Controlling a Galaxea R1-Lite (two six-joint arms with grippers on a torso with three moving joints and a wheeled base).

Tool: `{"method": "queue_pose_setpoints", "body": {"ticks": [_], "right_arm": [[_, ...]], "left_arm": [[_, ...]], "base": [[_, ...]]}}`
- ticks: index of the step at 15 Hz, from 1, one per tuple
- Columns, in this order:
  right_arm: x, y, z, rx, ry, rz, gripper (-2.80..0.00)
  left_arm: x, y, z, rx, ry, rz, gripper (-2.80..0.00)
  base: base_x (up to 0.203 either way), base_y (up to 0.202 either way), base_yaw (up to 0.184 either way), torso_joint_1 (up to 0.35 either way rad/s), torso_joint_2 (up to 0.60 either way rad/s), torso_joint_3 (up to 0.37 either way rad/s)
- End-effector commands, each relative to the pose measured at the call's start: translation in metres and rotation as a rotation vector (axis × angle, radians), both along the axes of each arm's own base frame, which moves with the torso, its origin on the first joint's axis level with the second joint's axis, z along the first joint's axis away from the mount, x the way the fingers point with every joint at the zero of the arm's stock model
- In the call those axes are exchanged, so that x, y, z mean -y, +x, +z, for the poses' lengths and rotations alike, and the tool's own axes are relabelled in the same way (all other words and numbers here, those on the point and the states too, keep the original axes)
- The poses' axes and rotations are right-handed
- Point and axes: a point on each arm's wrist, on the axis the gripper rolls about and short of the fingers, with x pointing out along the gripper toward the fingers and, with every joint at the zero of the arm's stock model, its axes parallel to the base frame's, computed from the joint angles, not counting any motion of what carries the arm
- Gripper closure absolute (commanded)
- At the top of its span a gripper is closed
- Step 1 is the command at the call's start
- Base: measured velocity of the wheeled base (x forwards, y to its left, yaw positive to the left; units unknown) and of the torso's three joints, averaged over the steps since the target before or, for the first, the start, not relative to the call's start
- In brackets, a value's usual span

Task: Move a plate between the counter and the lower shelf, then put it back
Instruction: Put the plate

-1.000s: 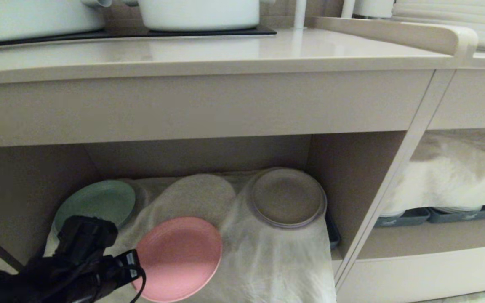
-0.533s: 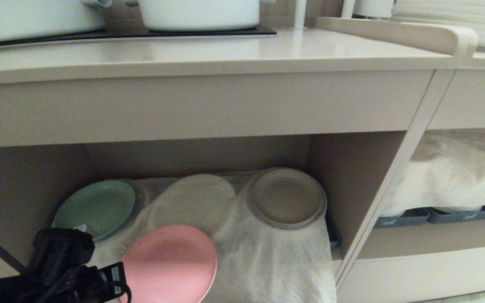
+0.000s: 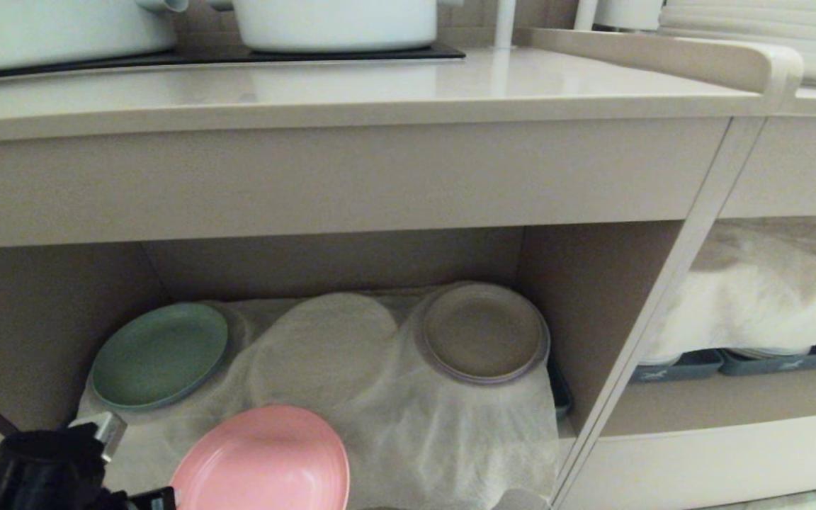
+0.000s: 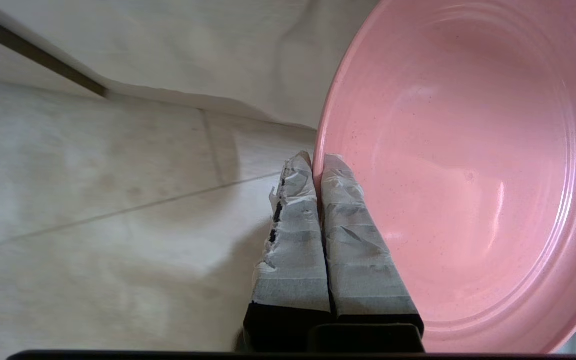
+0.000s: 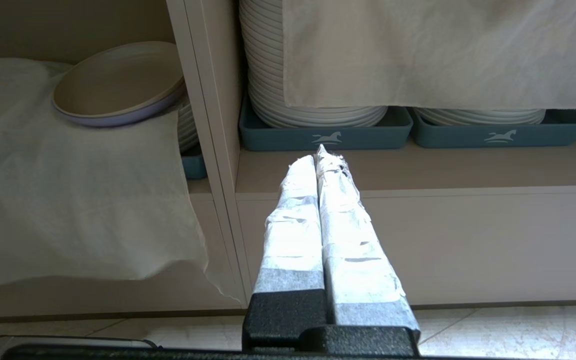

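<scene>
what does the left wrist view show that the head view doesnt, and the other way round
Only the left wrist view shows the grip: the left claw shut on the rim of the pink plate, with tiled floor beneath.

Only the head view shows the counter, the green plate and the grey-brown plate on the white cloth in the lower shelf.

Both show the pink plate and the cloth.
</scene>
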Motion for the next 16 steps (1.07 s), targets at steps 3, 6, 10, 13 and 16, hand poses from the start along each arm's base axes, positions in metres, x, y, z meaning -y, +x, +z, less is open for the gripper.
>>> {"method": "queue_pose_setpoints", "body": {"ticks": [3, 6, 10, 13, 16], "right_arm": [[0.000, 0.000, 0.000, -0.001, 0.000, 0.002, 0.00], [0.000, 0.000, 0.000, -0.001, 0.000, 0.001, 0.00], [0.000, 0.000, 0.000, -0.002, 0.000, 0.001, 0.00], [0.000, 0.000, 0.000, -0.001, 0.000, 0.001, 0.00], [0.000, 0.000, 0.000, -0.002, 0.000, 0.002, 0.00]], "left_arm": [[-0.004, -0.012, 0.006, 0.059, 0.007, -0.002, 0.00], [-0.005, -0.017, 0.005, 0.029, -0.007, -0.010, 0.00], [-0.006, -0.022, 0.003, -0.017, -0.054, 0.025, 0.00], [-0.008, -0.029, 0.003, -0.032, -0.056, 0.033, 0.00], [-0.009, -0.032, 0.003, -0.039, -0.057, 0.035, 0.00]], "base": [[0.000, 0.000, 0.000, 0.000, 0.00, 0.000], [0.000, 0.000, 0.000, 0.000, 0.00, 0.000], [0.000, 0.000, 0.000, 0.000, 0.00, 0.000], [0.000, 0.000, 0.000, 0.000, 0.00, 0.000], [0.000, 0.000, 0.000, 0.000, 0.00, 0.000]]}}
